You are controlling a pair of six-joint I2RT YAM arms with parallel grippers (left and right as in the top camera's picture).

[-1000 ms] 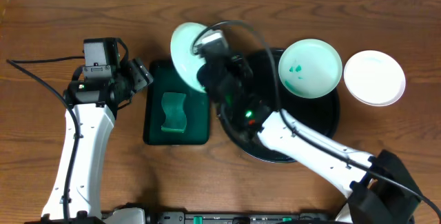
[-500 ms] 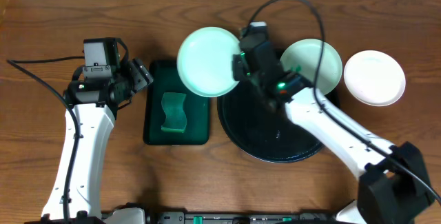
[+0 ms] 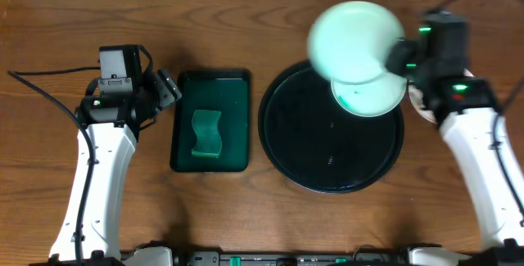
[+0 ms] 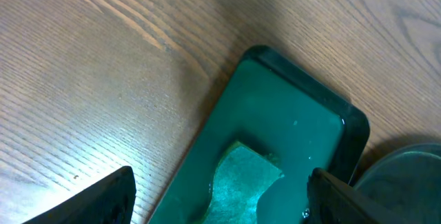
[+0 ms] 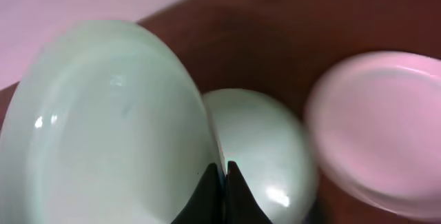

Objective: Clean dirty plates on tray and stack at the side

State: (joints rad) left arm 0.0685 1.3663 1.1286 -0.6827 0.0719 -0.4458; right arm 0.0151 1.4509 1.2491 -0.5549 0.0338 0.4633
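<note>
So, the right gripper (image 3: 399,55) is clamped on the rim of the held plate (image 3: 354,41); the wrist view shows the fingertips pinching the edge. Over the last second it swung that plate from above the green tray (image 3: 184,155) and sponge (image 3: 206,133) all the way across to the right. The plate now hangs in the air over the far right part of the black tray (image 3: 311,160), tilted rather than flat. From overhead it overlaps the dirty plate (image 3: 372,102). As far as I can tell it isn't touching anything below.

The held plate's face looks smear-free in the wrist view, but it's motion-blurred, so I wouldn't swear to it.

The dirty plate sits on the tray's far right side with teal smears (image 3: 352,94) showing. It hasn't moved. The side plate (image 5: 379,124) is on the table just right of the tray, mostly hidden under the right arm from overhead. The wrist view shows it just beside the dirty one.

The left gripper (image 3: 164,88) has its jaws wide apart and holds nothing, parked just left of the green tray. No change there.

My read: the wipe on this plate looks finished and this is the carry to the stack. Next it needs levelling, lowering onto the side plate, then release. The risk is the thin rim pinch: the plate could slip, or clip the dirty plate in passing. After that, one plate is left on the tray to clean.
</note>
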